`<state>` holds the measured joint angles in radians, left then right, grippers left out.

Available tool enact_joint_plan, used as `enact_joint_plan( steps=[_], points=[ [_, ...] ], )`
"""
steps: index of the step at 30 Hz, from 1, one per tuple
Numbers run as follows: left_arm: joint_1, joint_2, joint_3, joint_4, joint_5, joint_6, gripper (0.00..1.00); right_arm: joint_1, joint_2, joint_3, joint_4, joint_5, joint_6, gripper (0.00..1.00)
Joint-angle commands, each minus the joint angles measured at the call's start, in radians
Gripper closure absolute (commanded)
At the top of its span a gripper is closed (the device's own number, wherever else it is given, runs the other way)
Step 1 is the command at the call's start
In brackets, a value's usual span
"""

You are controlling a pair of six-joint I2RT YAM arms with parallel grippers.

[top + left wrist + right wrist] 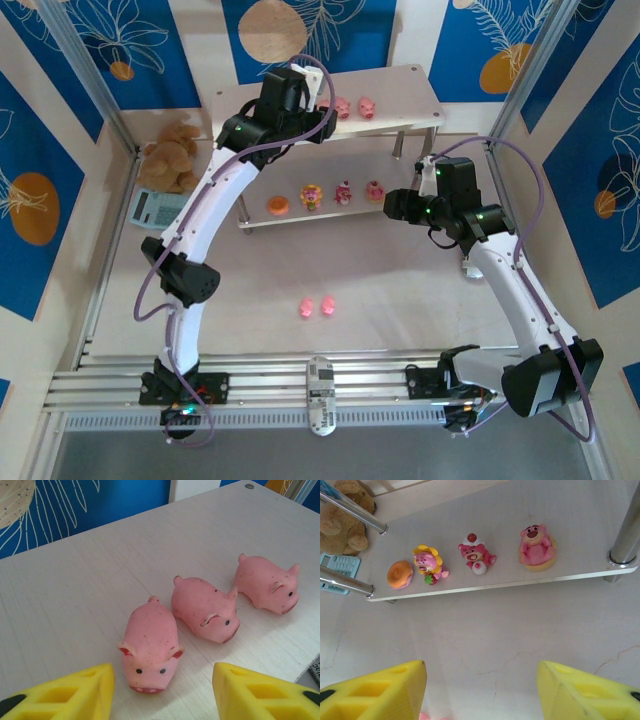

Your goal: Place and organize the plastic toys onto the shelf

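Three pink piglets (150,647) (205,607) (267,582) stand in a row on the shelf's upper board (75,590). My left gripper (162,687) is open just above that board, its yellow fingers either side of the nearest piglet's snout without touching it. On the lower board (520,582) sit the flat orange piece (400,574) and three pink-and-yellow figures (429,562) (476,552) (536,547). My right gripper (480,685) hangs open and empty over the table in front of the shelf (400,80). Two more piglets (307,307) (326,305) lie on the table.
A brown teddy bear (172,155) and a teal calculator (155,208) rest at the shelf's left end. Metal shelf legs (625,535) stand at the corners. Blue patterned walls and frame posts (95,85) enclose the table.
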<state>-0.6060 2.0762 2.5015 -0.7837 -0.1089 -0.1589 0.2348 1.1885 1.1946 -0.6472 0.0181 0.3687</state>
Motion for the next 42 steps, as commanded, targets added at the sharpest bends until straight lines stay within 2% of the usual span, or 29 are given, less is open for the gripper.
enact_joint_plan(
  steps=[1, 6, 12, 15, 23, 25, 28, 33, 37, 42],
  points=[
    [0.011, 0.01, 0.033, 0.04, -0.006, -0.004, 0.45, -0.005, -0.016, -0.015, 0.004, -0.021, -0.001, 0.39],
    [0.01, -0.022, 0.03, 0.054, -0.042, 0.014, 0.45, -0.006, -0.018, -0.009, -0.001, -0.021, -0.003, 0.39],
    [0.014, -0.07, 0.028, 0.049, -0.107, 0.063, 0.52, -0.005, -0.043, -0.002, -0.005, -0.004, -0.007, 0.39],
    [0.023, -0.077, 0.028, 0.035, -0.099, 0.063, 0.56, -0.005, -0.053, 0.001, -0.008, -0.004, -0.003, 0.39],
    [0.032, -0.1, -0.025, 0.044, -0.088, 0.052, 0.55, 0.003, -0.085, 0.045, -0.017, -0.027, 0.004, 0.4],
    [0.042, -0.114, -0.046, 0.044, -0.1, 0.053, 0.55, 0.013, -0.113, 0.062, -0.009, -0.029, 0.003, 0.43],
    [0.072, -0.127, -0.061, 0.02, -0.106, 0.05, 0.58, 0.027, -0.139, 0.111, -0.015, -0.045, -0.001, 0.48],
    [0.104, -0.149, -0.087, -0.033, -0.111, 0.057, 0.62, 0.064, -0.121, 0.241, -0.016, -0.14, 0.003, 0.47],
    [0.109, -0.188, -0.151, -0.024, -0.098, 0.065, 0.59, 0.119, -0.047, 0.365, -0.001, -0.156, 0.004, 0.44],
    [0.114, -0.169, -0.144, -0.037, -0.063, 0.061, 0.57, 0.18, 0.068, 0.475, 0.046, -0.145, 0.034, 0.43]
  ],
)
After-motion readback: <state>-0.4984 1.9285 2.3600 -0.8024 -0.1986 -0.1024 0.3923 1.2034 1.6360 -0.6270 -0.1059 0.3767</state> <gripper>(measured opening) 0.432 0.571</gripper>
